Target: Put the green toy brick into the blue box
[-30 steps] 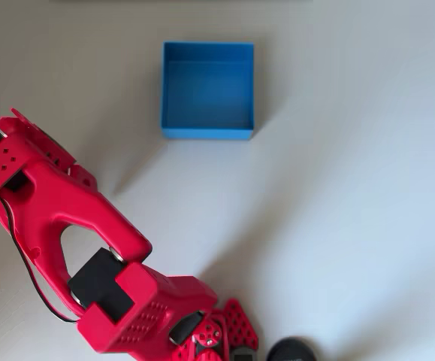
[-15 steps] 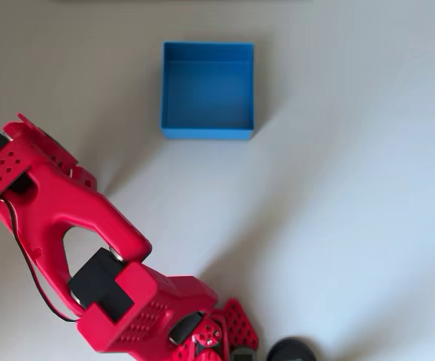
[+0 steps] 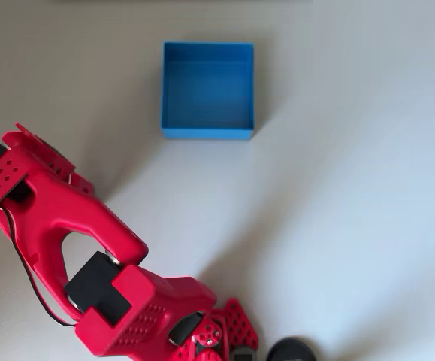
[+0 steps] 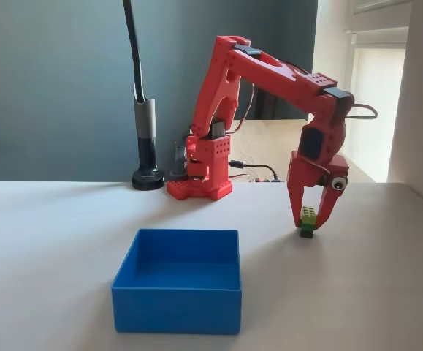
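Note:
In the fixed view the red arm reaches down to the right of the blue box [image 4: 176, 300], and its gripper [image 4: 310, 228] is shut on the green toy brick [image 4: 309, 216]. The lime-green brick sits between the fingers, just above or at the table; I cannot tell whether it touches. The box is apart from it, to the left and nearer the camera, with nothing inside. In the overhead view the blue box [image 3: 207, 90] lies at the top centre. The red arm [image 3: 59, 226] stretches to the left edge and hides the fingers and the brick.
A black lamp stand [image 4: 147, 178] with a tall pole stands behind the box, next to the arm's red base [image 4: 200, 183]. Its round foot [image 3: 292, 350] shows at the bottom of the overhead view. A pale wall borders the table on the right in the fixed view.
In the overhead view the arm's wrist end has shifted a little downward in the picture, toward the base. The blue box has not moved.

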You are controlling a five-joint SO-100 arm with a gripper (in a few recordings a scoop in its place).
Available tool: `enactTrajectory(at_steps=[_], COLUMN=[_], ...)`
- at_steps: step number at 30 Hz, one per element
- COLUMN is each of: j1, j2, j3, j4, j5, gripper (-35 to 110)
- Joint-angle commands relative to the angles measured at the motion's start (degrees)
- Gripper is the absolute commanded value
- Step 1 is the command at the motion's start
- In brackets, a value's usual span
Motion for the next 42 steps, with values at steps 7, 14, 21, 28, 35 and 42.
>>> enactTrajectory(at_steps=[7, 14, 21, 28, 35, 42], j1=[-1.05, 0.70, 7.91, 18.28, 25.31, 30.85], j2=[1.58, 2.37, 2.55, 2.64, 2.90, 2.90], j3=[-17.93, -29.62, -29.71, -23.64, -24.17, -28.65], j4=[10.28, 12.83, 9.05, 1.67, -2.46, -2.46], j5=[3.43, 3.52, 4.57, 1.93, 2.29, 4.75], gripper=[0, 0, 0, 0, 0, 0])
